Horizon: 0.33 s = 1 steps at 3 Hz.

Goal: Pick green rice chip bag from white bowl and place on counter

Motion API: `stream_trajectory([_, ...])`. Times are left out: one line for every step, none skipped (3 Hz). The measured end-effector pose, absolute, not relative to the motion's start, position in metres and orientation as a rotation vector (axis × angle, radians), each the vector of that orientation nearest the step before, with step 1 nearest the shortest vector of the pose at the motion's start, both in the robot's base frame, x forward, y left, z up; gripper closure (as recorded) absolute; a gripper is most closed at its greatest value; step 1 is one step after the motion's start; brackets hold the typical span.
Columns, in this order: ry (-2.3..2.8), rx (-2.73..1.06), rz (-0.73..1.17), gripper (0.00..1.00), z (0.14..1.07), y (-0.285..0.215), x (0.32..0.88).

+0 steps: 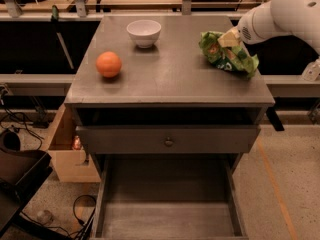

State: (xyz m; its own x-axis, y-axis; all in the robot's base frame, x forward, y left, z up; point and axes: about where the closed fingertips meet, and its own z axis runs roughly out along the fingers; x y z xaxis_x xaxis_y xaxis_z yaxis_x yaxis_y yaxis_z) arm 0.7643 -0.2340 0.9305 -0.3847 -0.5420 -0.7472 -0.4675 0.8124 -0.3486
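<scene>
At 3 o'clock on the flat grey counter, let go by the white two-finger gripper: crumpled shiny green rice chip bag. Well apart from the small round white bowl at 12 o'clock.

An orange fruit sits left on the tabletop; below, the lower drawer stands open, a wooden box and cables at left.

The gripper at the green rice chip bag is partly hidden.
</scene>
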Motion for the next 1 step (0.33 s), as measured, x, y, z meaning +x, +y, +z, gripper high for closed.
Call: stream_trajectory([2.043,-0.749,-0.096,0.00,0.9287,-0.2324,0.7648])
